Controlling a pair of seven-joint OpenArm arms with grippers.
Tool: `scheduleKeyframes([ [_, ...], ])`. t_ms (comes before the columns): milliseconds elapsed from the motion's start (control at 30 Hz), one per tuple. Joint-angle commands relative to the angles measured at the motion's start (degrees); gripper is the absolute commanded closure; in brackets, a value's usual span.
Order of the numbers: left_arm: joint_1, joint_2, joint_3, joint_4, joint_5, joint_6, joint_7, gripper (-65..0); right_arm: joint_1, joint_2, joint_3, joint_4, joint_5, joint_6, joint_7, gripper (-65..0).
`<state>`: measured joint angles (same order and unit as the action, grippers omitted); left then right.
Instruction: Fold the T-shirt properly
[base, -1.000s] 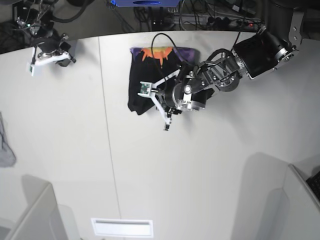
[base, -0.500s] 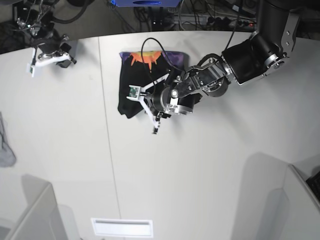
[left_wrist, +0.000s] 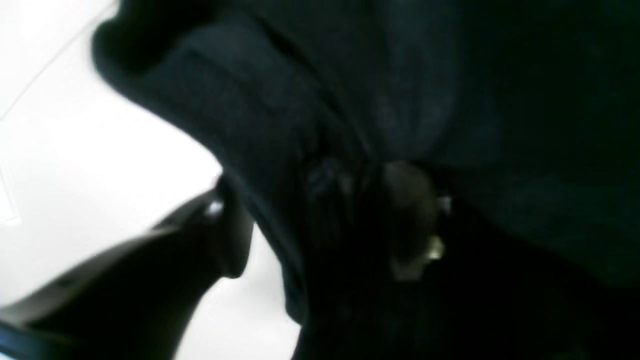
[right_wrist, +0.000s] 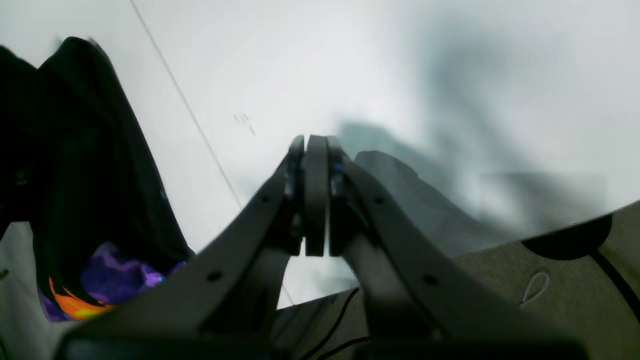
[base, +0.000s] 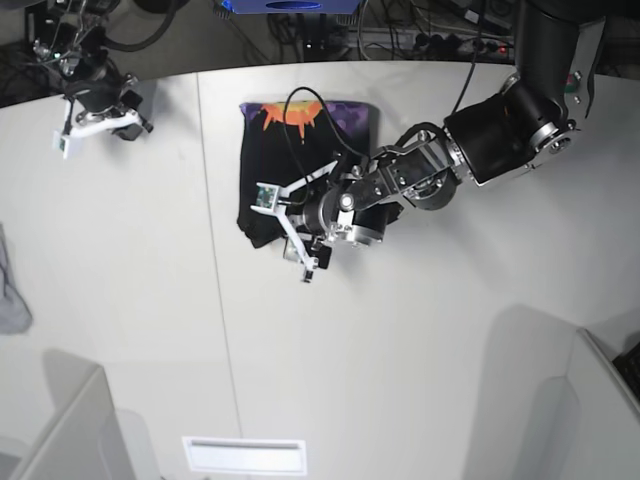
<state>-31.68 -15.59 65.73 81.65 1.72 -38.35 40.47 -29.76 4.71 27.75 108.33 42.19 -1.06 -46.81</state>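
The black T-shirt (base: 300, 165) lies folded at the back of the white table (base: 400, 330), its orange and purple print (base: 300, 113) along the far edge. My left gripper (base: 280, 232) rests low over the shirt's near left corner. In the left wrist view dark cloth (left_wrist: 400, 100) fills the frame, and the left gripper (left_wrist: 320, 225) stands open with a fold of cloth between its spread fingers (left_wrist: 220, 235). My right gripper (base: 100, 118) hovers at the far left, away from the shirt. It is shut on nothing (right_wrist: 316, 150), with the T-shirt (right_wrist: 90, 175) off to its right.
A small grey cloth (base: 10, 290) hangs at the table's left edge. Grey partitions stand at the near left (base: 70, 430) and near right (base: 600, 400). A white slot (base: 245, 455) sits at the front edge. Cables and gear crowd the back (base: 330, 30).
The left gripper pulled the shirt leftward across the table, then its jaws spread open over the near corner. The right arm barely moved.
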Motion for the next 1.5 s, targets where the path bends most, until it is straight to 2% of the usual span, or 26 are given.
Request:
scheduleKeyframes([
  [0, -0.89, -0.54, 0.16, -0.20, 0.61, -1.65, 2.30, -46.2, -0.18, 0.61, -0.01, 1.07, 0.49, 0.40, 0.61, 0.0],
  [133, -2.56, -0.45, -0.20, -0.02, 0.61, -1.65, 2.30, -51.5, -0.18, 0.87, -2.56, 1.07, 0.49, 0.40, 0.96, 0.0],
  [200, -2.47, -0.62, -3.54, 1.39, 0.61, -1.65, 2.30, -51.8, -0.18, 0.87, -3.44, 1.07, 0.49, 0.40, 0.96, 0.0],
  [367, -0.36, -0.54, -18.75, 8.77, 0.79, -1.65, 2.30, -52.0, -0.09, 0.96, -4.85, 1.07, 0.49, 0.40, 1.14, 0.0],
  [500, 2.71, -0.27, -28.50, 15.45, 0.35, -1.65, 2.30, -51.5, 0.62, 2.28, -5.02, 2.39, 0.49, 0.40, 1.14, 0.0],
  [667, 12.12, -0.19, -41.87, 27.14, 0.35, -1.65, 4.67, -50.2, 0.18, 3.77, -4.93, 6.52, 0.49, 0.40, 1.14, 0.0],
  [733, 16.96, -0.19, -46.97, 30.75, 0.79, -1.65, 5.11, -42.5, 0.09, 5.36, -5.02, 6.61, 0.49, 0.40, 1.14, 0.0],
  [800, 21.97, -0.71, -51.98, 32.68, 0.79, -1.65, 5.03, -25.2, -0.09, 6.50, -5.02, 6.70, 0.40, 0.66, 1.14, 0.0],
  [867, 25.84, -0.71, -57.60, 32.77, 0.79, -1.65, 4.94, -4.8, -0.70, 7.91, -5.02, 6.79, 0.40, 3.39, 1.22, 0.0],
  [900, 27.68, -0.71, -60.94, 32.77, 0.61, -1.65, 4.94, 0.0, -0.79, 8.61, -4.85, 6.87, 0.40, 5.94, 1.31, 0.0],
  [967, 31.11, -0.71, -66.66, 32.77, 0.35, -1.65, 3.97, 0.0, -1.93, 9.66, -4.49, 6.87, 0.40, 10.33, 2.54, 0.0],
  [1033, 35.24, -0.80, -72.20, 32.68, 0.35, -1.65, -1.92, 0.0, -3.87, 10.89, -4.41, 6.87, 0.31, 13.68, 5.27, 0.0],
  [1133, 42.98, -2.21, -78.00, 32.60, 0.35, -1.65, -14.67, 0.0, -7.12, 12.83, -4.41, 6.87, 0.31, 16.31, 9.14, 0.0],
  [1300, 57.13, -4.49, -83.54, 31.98, 0.35, -1.65, -36.91, 0.0, -12.04, 15.99, -4.41, 6.87, 0.31, 16.58, 11.95, 0.0],
  [1400, 64.34, -4.58, -86.44, 31.72, 0.35, -1.65, -45.87, 0.0, -14.33, 16.87, -4.41, 6.96, 0.31, 16.75, 11.95, 0.0],
  [1467, 68.82, -4.67, -88.11, 31.63, 0.35, -1.65, -49.65, 0.0, -16.35, 18.10, -4.41, 6.96, 0.31, 17.81, 11.69, 0.0],
])
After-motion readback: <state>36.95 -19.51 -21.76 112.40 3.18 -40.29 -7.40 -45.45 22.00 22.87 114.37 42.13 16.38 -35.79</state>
